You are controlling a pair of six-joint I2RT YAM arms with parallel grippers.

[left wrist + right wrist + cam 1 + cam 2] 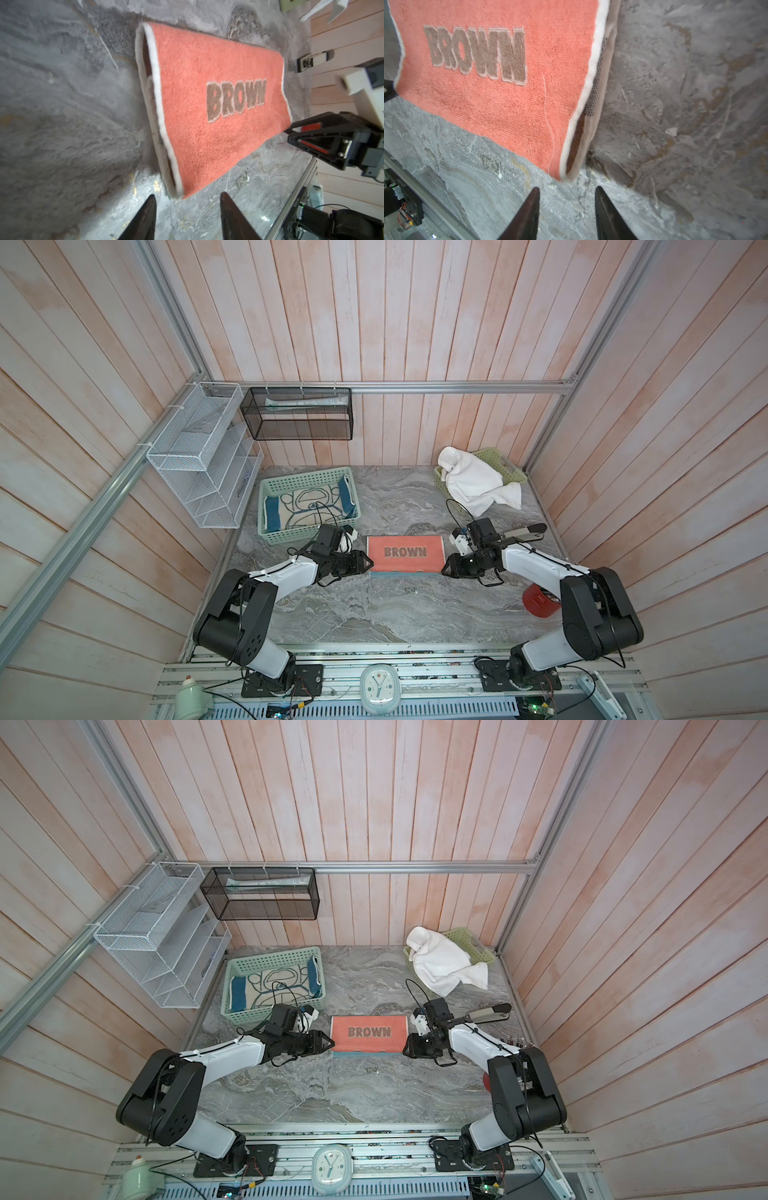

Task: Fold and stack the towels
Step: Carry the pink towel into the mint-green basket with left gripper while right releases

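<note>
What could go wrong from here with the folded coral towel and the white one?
The coral towel gapes between layers at its ends; the open left gripper or right gripper, poised at its near corners, might pinch only the top layer and undo the fold. The white towel hangs crumpled over its green basket; pulling it could drag the basket.

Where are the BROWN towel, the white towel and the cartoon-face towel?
BROWN towel (405, 562): in a top view, on the orange area just below the lettering.
white towel (473, 485): in a top view, on the middle of the crumpled heap.
cartoon-face towel (303, 506): in a top view, on its cream middle.
</note>
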